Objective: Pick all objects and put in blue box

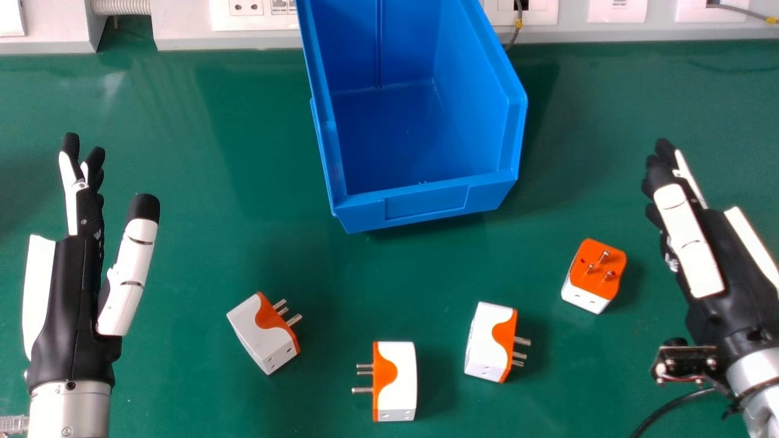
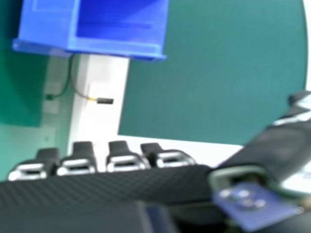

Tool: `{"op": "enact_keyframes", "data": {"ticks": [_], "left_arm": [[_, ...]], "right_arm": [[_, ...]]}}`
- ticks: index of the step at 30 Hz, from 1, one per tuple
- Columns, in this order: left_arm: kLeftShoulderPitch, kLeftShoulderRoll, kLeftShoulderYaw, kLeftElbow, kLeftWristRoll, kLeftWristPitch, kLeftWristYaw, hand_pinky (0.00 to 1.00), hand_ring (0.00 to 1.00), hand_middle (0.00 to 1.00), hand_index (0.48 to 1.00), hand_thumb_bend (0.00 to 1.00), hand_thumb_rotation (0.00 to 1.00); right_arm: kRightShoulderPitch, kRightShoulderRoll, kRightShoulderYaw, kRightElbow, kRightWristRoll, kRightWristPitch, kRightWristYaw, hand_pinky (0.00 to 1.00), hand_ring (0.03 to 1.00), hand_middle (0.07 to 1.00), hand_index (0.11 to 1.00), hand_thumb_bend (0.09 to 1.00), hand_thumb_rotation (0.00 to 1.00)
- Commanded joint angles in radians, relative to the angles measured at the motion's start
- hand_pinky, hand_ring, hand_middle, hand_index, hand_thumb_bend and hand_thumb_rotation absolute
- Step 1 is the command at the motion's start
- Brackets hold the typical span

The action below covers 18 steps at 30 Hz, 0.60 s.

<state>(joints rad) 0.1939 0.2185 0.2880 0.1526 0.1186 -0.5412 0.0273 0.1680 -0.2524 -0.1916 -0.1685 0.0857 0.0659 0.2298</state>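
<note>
A: Quick one. Your left hand (image 1: pixel 73 292) is spread wide, nothing in it. Right?

B: Same: your right hand (image 1: pixel 733 267) has its fingers extended, thumb apart, no load. Targets?

A: Four three-pin plug adapters, all on the green tabletop (image 1: pixel 201 243), on your side of the blue bin (image 1: pixel 426 201). Left adapter (image 1: pixel 252 331), pins rightward; middle adapter (image 1: pixel 398 383), pins leftward; right-of-middle adapter (image 1: pixel 487 334), pins rightward; far-right adapter (image 1: pixel 593 271), pins up, near your right hand.

B: Handling?

A: Look like hard plastic: probably light, stiff, a bit slick. Won't squash, but could skid or spin if you pinch off-centre.

B: So where do you grab?

A: Across the white body, thumb opposite fingers, clear of the metal pins. They could snag or bend. On the pins-up one, take the side walls and keep your palm off the top. Likely your easiest first pick.
</note>
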Motion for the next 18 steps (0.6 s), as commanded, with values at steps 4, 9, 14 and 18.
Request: {"op": "enact_keyframes", "data": {"ticks": [4,9,14,18], "left_arm": [[-0.047,0.020,-0.013,0.048,-0.002,-0.060,0.008,1.00,1.00,1.00,1.000,0.60,1.00],[-0.070,0.028,-0.025,0.079,-0.001,-0.071,0.001,1.00,1.00,1.00,1.000,0.56,1.00],[-0.072,0.046,-0.036,0.081,-0.004,-0.066,-0.009,1.00,1.00,1.00,1.000,0.54,1.00],[-0.065,0.053,-0.038,0.073,-0.017,-0.060,-0.019,1.00,1.00,1.00,1.000,0.54,1.00]], "right_arm": [[0.015,-0.001,-0.021,-0.046,-0.002,-0.023,-0.025,1.00,1.000,1.000,1.000,0.305,0.98],[0.025,0.002,-0.021,-0.050,-0.007,-0.021,-0.040,1.00,1.000,1.000,1.000,0.312,0.97],[0.051,0.005,-0.016,-0.088,-0.019,-0.005,-0.059,1.00,1.000,1.000,1.000,0.319,0.97],[0.062,0.002,-0.013,-0.107,-0.035,-0.005,-0.066,1.00,1.000,1.000,1.000,0.331,0.96]]}}
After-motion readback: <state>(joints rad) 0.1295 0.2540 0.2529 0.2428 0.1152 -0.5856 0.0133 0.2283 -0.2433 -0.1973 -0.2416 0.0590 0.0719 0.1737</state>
